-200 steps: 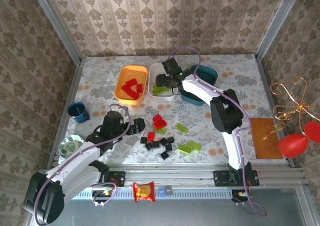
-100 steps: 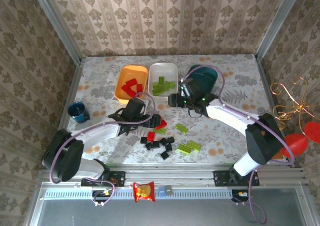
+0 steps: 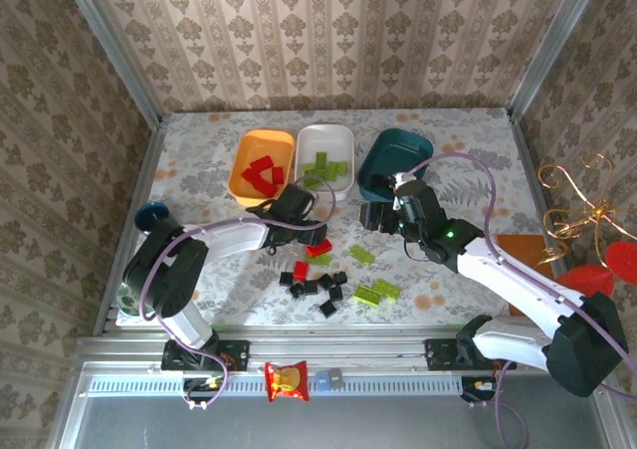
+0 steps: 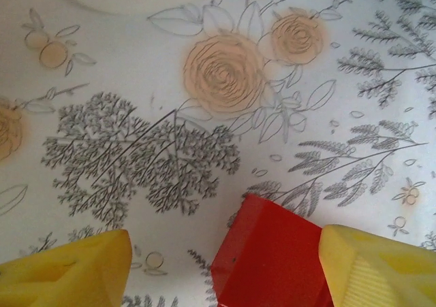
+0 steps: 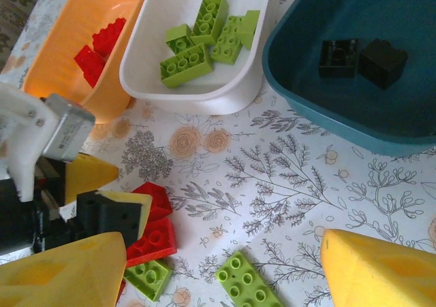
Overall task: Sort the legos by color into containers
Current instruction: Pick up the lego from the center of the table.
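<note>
Left gripper (image 4: 221, 256) is in, fingers (image 4: 375, 266) narrowing round 1 red brick (image 4: 272, 259), not pinching yet; right gripper (image 5: 218, 269) has pulled back, spread, empty.

Snack packet (image 3: 286, 380) lies at the near edge, seemingly a blue cup (image 3: 148, 210) at left

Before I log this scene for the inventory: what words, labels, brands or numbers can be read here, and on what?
No text can be read.
The snack packet at the near rail has a printed front, but it is too small and blurred to read.
The green bricks in the white tray show no legible lettering.
</note>
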Controlling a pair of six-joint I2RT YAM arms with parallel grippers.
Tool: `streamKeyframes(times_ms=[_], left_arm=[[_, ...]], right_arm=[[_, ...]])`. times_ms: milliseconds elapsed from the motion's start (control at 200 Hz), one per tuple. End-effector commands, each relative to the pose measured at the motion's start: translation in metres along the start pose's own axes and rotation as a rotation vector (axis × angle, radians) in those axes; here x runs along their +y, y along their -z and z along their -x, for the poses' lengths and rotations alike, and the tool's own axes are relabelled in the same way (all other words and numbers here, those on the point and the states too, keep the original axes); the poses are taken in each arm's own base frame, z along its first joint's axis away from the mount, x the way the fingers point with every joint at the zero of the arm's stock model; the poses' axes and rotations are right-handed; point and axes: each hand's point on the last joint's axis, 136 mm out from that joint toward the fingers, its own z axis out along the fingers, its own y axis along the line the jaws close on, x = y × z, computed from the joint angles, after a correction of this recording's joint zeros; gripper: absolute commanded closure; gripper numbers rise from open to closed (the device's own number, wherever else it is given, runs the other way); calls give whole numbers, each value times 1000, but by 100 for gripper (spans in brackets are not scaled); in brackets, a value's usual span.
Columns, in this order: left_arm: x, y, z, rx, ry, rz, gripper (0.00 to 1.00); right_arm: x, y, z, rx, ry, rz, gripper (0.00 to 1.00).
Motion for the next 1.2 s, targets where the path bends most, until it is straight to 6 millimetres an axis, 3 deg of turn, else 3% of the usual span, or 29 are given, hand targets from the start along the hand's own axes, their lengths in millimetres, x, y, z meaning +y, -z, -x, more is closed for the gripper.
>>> streamKeyframes(times_ms=[0,165,290,440,675,800,1045,1195], left_arm=[[1,-8,-8,47,-39,21,27],[-8,-11,-9,49,-37,-21,27],[-7,-13,-11,61,-35,-19,33],[-9,-15,-17,74,-33,-24,24],[-19,10,-3,-26,-45,-51,24],[-18,14,1,-26,-56,-41,23],[-16,-2,1,6,-66,-21,21],[-19,-15,0,31,-74,-26,31]], right_arm=[[-10,5,-5,0,-18,-38,23],[-10,8,-2,-11,-12,-44,23],[-11,7,-3,-10,-15,-46,23],[-13,6,-5,-4,-15,-50,22],[-12,5,-6,1,-15,-47,22],[-11,6,-5,0,-16,-41,22],[-9,8,-5,0,-19,-31,22],[-10,12,-3,-5,-17,-34,22]])
